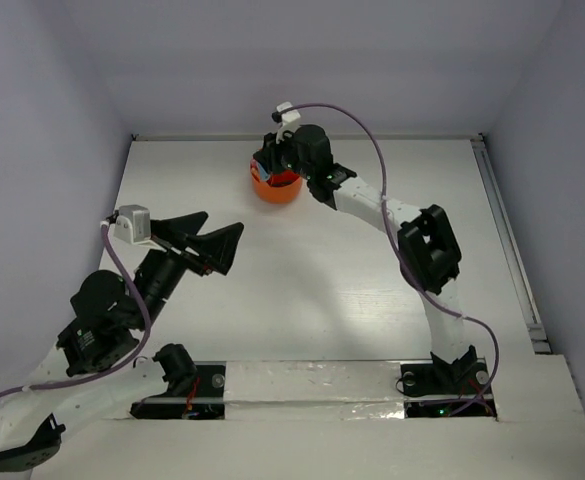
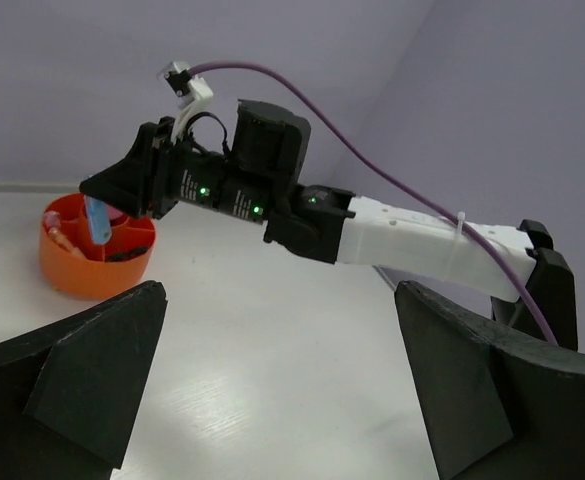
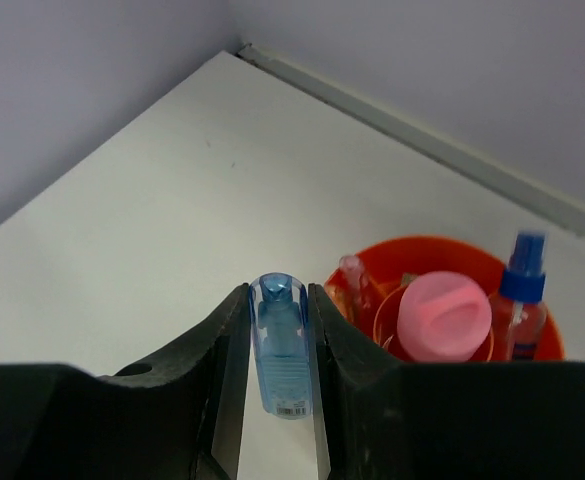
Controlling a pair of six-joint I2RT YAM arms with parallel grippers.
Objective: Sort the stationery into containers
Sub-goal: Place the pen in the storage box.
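My right gripper is shut on a blue see-through tube, which stands upright between the fingers. In the left wrist view the tube hangs over the round orange container, its lower end inside the rim. The container holds a pink capsule-like piece, a small blue-capped bottle and a pale pink piece. From above, the right gripper covers part of the container at the far middle. My left gripper hovers wide open and empty at mid-left.
The right arm stretches from the near right base across the table to the container. A raised strip runs along the table's right edge. Walls close in the back and both sides.
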